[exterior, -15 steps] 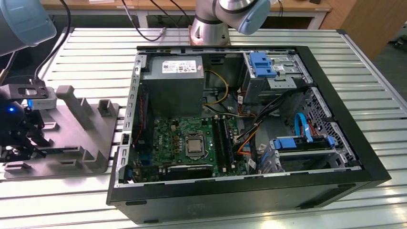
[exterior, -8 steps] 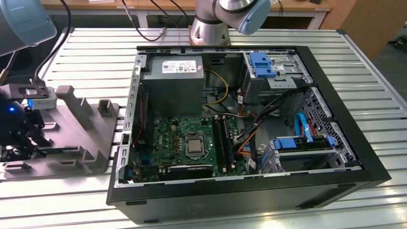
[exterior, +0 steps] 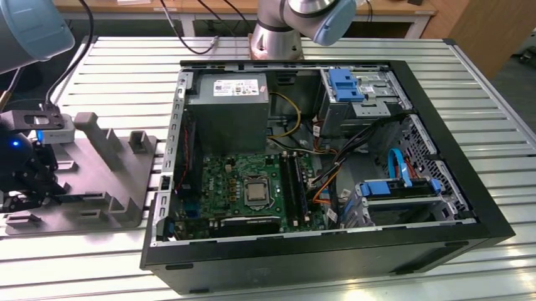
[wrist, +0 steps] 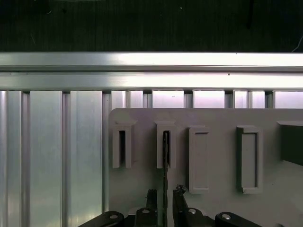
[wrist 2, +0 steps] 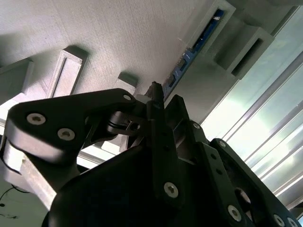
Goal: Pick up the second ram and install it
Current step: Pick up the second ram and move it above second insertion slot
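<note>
Second ram [wrist: 165,156] stands on edge in a slot of grey block [wrist: 213,156], first wrist view. Gripper [wrist: 165,196] jaws are slightly apart, straddling it w/ slim gaps each side. Second wrist view: its blue face [wrist 2: 189,54] sits in the slot beyond the fingertips. Exterior view: gripper over block at the exterior view's left; open PC case [exterior: 469,207] w/ motherboard [exterior: 243,188] just beside.
</note>
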Action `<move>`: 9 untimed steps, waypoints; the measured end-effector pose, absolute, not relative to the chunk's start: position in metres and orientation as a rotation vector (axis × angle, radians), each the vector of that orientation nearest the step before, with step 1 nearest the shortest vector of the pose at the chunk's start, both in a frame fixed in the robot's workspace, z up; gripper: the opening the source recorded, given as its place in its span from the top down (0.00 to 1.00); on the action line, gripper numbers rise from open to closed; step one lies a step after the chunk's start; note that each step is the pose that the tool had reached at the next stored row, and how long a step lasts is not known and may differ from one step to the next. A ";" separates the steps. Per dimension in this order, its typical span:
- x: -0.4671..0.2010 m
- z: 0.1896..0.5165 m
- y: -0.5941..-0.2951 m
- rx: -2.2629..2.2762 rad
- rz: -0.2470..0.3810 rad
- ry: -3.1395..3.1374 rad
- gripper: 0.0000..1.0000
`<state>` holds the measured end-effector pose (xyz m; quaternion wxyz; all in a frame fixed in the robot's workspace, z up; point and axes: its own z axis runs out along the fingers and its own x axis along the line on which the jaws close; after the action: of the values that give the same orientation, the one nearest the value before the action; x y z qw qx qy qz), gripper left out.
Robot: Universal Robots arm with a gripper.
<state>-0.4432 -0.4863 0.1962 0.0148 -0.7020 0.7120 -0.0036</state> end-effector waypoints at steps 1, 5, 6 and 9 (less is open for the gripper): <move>-0.443 0.196 -0.486 -2.185 -0.011 2.216 0.73; -0.443 0.197 -0.486 -2.185 -0.011 2.216 0.73; -0.443 0.198 -0.486 -2.185 -0.011 2.216 0.73; -0.443 0.198 -0.486 -2.185 -0.011 2.216 0.73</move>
<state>-0.4432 -0.4862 0.1984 0.0151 -0.7020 0.7120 -0.0035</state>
